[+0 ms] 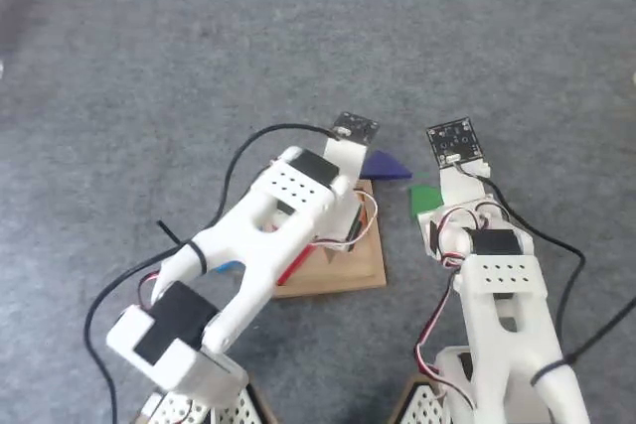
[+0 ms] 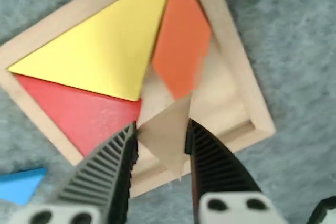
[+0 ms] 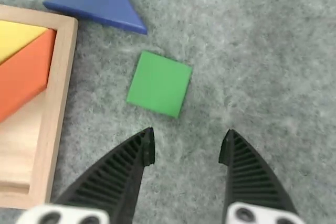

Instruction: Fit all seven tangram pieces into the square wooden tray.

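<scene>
The square wooden tray [image 2: 247, 98] holds a yellow triangle [image 2: 100, 51], a red triangle [image 2: 79, 116] and an orange parallelogram [image 2: 181, 51]. My left gripper [image 2: 161, 148] hangs over the tray's bare corner, shut on a small pale wooden triangle [image 2: 167, 132]. In the high view the left arm covers most of the tray [image 1: 348, 273]. My right gripper [image 3: 186, 148] stands open just above the carpet, close to a green square [image 3: 159, 83] with nothing between its fingers. A dark blue triangle [image 3: 97, 1] lies beyond the square, near the tray's corner [image 3: 60, 77].
A light blue piece [image 2: 21, 184] lies on the grey carpet just outside the tray. In the high view the green square [image 1: 425, 198] and the dark blue triangle [image 1: 388, 166] lie between the two arms. Open carpet stretches across the far side.
</scene>
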